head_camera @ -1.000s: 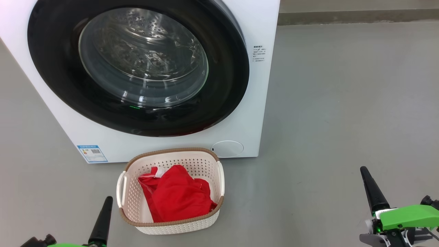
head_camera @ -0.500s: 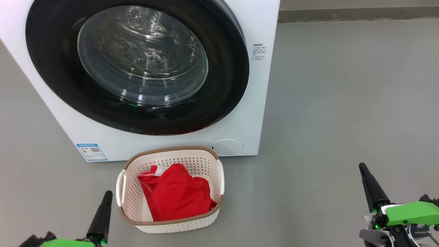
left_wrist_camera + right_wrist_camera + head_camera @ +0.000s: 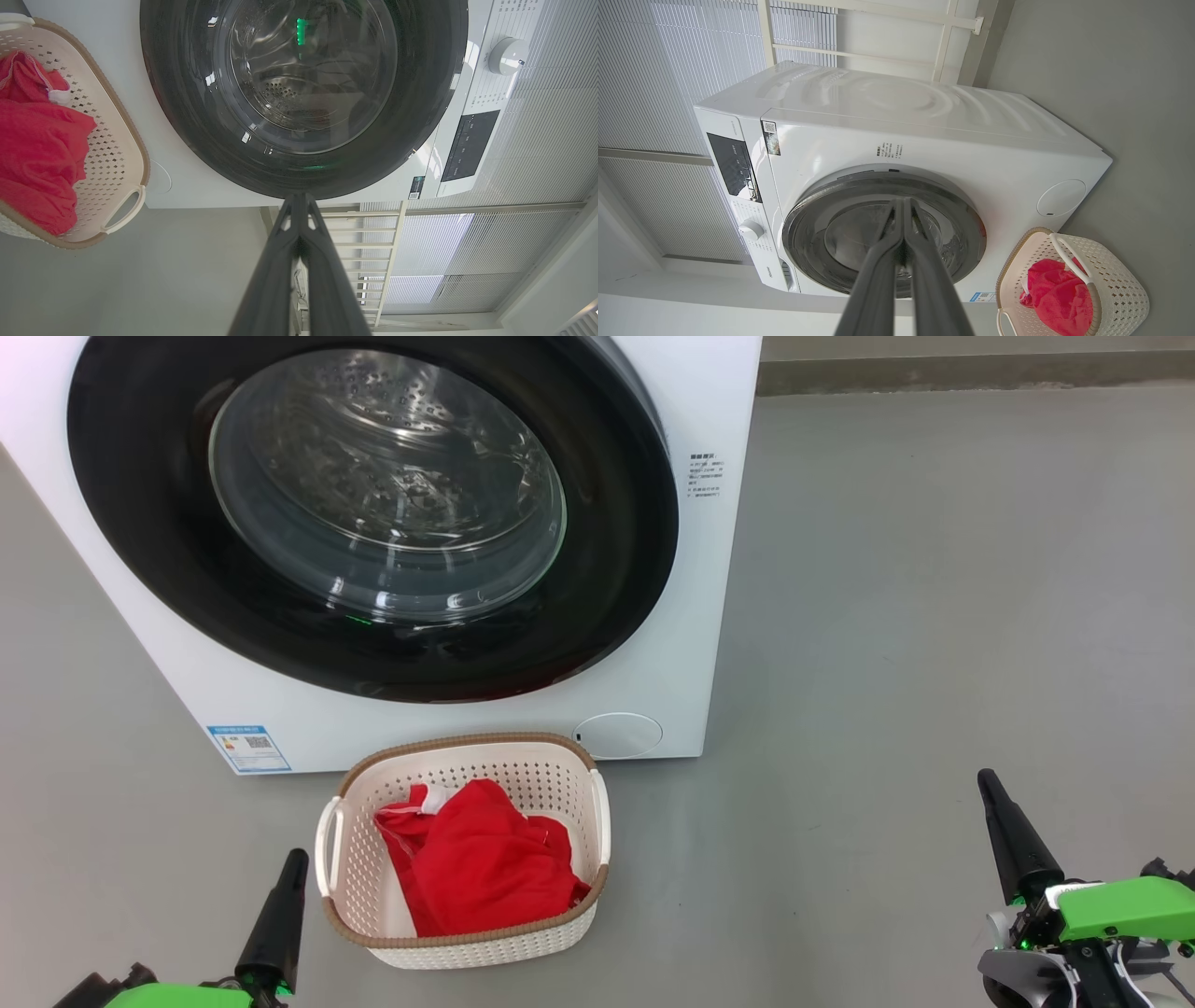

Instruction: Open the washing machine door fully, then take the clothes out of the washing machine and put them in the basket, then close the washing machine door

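The white washing machine [image 3: 672,644] stands ahead with its round black-rimmed door [image 3: 616,569] closed flat against the front; through the glass the steel drum shows. On the floor before it sits the cream basket [image 3: 597,821] with red clothes [image 3: 476,873] lying inside. My left gripper [image 3: 297,855] is shut and empty, low at the basket's left side. Far out to the right my right gripper [image 3: 985,777] is shut and empty too. The left wrist view has the door [image 3: 187,116], basket [image 3: 126,135] and clothes [image 3: 42,158]; the right wrist view has the machine [image 3: 924,140], door [image 3: 962,219] and basket [image 3: 1115,275].
Grey floor [image 3: 934,616] spreads wide to the right of the machine. A low skirting edge [image 3: 971,378] runs along the back wall. The machine's control panel [image 3: 733,168] and knob [image 3: 751,229] face the room; slatted blinds [image 3: 668,70] hang behind it.
The head view has shifted slightly, so the whole scene sits a little higher. Both grippers stay shut; the right one appears a bit higher in the picture. The door and basket have not moved.
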